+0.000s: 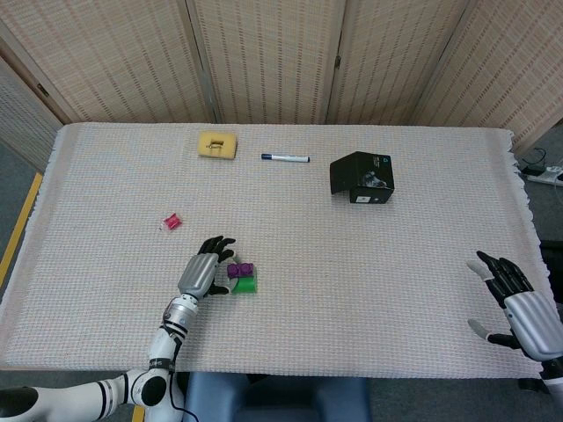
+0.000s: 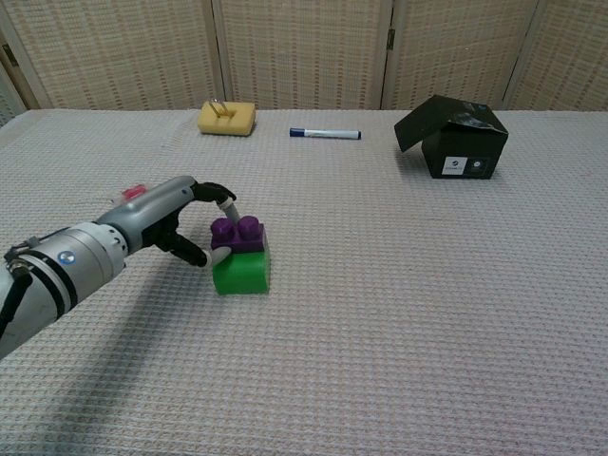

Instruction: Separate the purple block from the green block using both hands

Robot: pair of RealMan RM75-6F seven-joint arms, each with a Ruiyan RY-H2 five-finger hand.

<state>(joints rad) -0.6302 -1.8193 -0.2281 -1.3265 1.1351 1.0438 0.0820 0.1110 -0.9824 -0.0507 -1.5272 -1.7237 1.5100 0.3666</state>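
The purple block (image 1: 239,270) (image 2: 237,234) sits stacked on the green block (image 1: 245,285) (image 2: 240,272) near the table's front left. The stack looks slightly turned. My left hand (image 1: 204,271) (image 2: 176,221) is right beside it on its left. One fingertip (image 2: 228,204) presses against the purple block's back side and the thumb presses against the stack's left side, pinching it. My right hand (image 1: 519,303) hovers at the table's far right edge with fingers spread, holding nothing. It shows only in the head view.
At the back of the table lie a yellow sponge (image 1: 217,144) (image 2: 228,118) and a blue-capped pen (image 1: 285,158) (image 2: 325,134). A black box (image 1: 361,178) (image 2: 454,138) stands at the back right. A small pink item (image 1: 171,221) (image 2: 133,194) lies left of my left hand.
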